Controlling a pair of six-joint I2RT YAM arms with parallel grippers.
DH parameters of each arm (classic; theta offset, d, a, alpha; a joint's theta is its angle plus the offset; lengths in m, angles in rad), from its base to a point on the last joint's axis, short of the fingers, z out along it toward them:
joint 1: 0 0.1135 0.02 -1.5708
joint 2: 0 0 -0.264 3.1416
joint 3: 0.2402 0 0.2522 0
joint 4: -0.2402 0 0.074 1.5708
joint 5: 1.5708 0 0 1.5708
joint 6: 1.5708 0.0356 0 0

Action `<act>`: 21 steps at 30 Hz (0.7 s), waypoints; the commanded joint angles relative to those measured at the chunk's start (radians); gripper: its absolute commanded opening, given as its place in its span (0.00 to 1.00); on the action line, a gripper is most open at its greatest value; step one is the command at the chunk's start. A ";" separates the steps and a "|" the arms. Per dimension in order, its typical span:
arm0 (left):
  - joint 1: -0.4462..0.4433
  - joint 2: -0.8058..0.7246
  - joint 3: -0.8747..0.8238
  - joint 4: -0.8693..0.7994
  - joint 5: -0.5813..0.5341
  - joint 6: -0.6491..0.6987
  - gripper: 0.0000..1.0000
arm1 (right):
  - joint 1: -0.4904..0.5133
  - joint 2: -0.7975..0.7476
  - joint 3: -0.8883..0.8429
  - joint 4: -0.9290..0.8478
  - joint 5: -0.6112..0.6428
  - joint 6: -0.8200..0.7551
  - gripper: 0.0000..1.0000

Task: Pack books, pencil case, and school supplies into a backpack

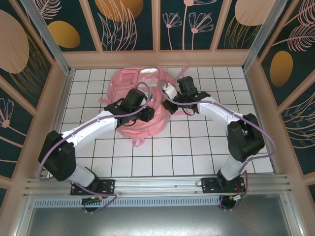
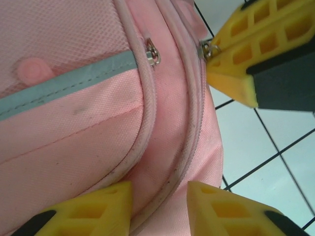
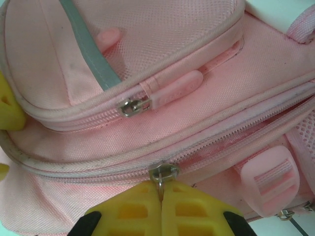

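The pink backpack (image 1: 129, 81) lies flat at the back middle of the white tiled table. My right gripper (image 1: 169, 93) is at the bag's right side. In the right wrist view it (image 3: 161, 197) is shut on the metal pull of the main zip slider (image 3: 164, 172). My left gripper (image 1: 146, 114) is over the middle of the bag. Its yellow fingers (image 2: 160, 202) stand on either side of a ridge of pink fabric (image 2: 162, 147) beside the zip seam. The right gripper's fingers (image 2: 246, 54) also show in the left wrist view. The books and pencil case are out of view.
A front pocket zip with a pink tab (image 3: 174, 86) and a strap buckle (image 3: 268, 179) lie close to my right fingers. Loose pink straps (image 1: 139, 141) trail toward the right side. Bare tiles (image 1: 192, 152) stretch in front of the bag, and wooden walls enclose the table.
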 commanded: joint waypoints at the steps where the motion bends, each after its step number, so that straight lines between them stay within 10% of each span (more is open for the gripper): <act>1: 0.000 0.040 0.043 -0.022 -0.038 0.065 0.37 | -0.008 -0.059 -0.001 0.023 -0.062 0.013 0.00; 9: -0.027 0.075 0.055 -0.036 -0.051 0.183 0.35 | -0.017 -0.065 -0.003 0.026 -0.062 0.013 0.00; 21: -0.027 0.048 -0.040 -0.042 -0.100 0.252 0.08 | -0.112 -0.011 0.032 0.016 0.068 -0.018 0.00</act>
